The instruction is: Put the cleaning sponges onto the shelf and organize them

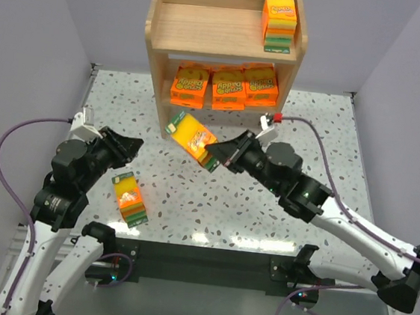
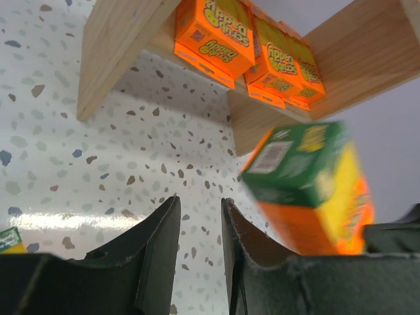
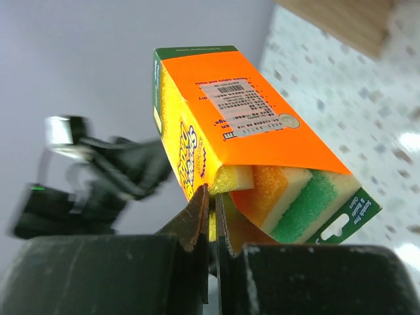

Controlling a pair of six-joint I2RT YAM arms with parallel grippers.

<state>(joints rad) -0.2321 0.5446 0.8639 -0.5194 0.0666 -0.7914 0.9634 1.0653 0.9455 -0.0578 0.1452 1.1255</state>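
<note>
Nearest the arm bases, a loose sponge pack (image 1: 130,199), yellow and green with an orange label, lies on the speckled table (image 1: 333,125) just in front of the left arm. A corner of it shows at the lower left edge of the left wrist view (image 2: 8,239).

Just above it, the left fingers (image 1: 128,147) point toward the middle of the table. In the wrist view they (image 2: 164,236) stand a narrow gap apart, with only table showing between them; they hold nothing.

Across from them, the right fingers (image 1: 222,153) reach in from the right and are pinched almost together (image 3: 200,220) on the lower edge of a held sponge pack (image 1: 193,135). This pack is off the table and tilted. Its orange barcode face (image 3: 249,118) is turned up toward the wrist camera, and yellow, orange and green sponge layers show at its open end. It appears blurred to the right in the left wrist view (image 2: 308,190). It hangs between the two arms, near the shelf's left front leg.

Beyond stands the wooden shelf (image 1: 208,31) at the far side of the table. Three flat orange packs (image 1: 228,88) stand side by side along its lower tier, also seen in the left wrist view (image 2: 262,49). A top-tier sponge pack (image 1: 279,18), yellow and green, sits at the right end of the upper tier against the side panel.
</note>
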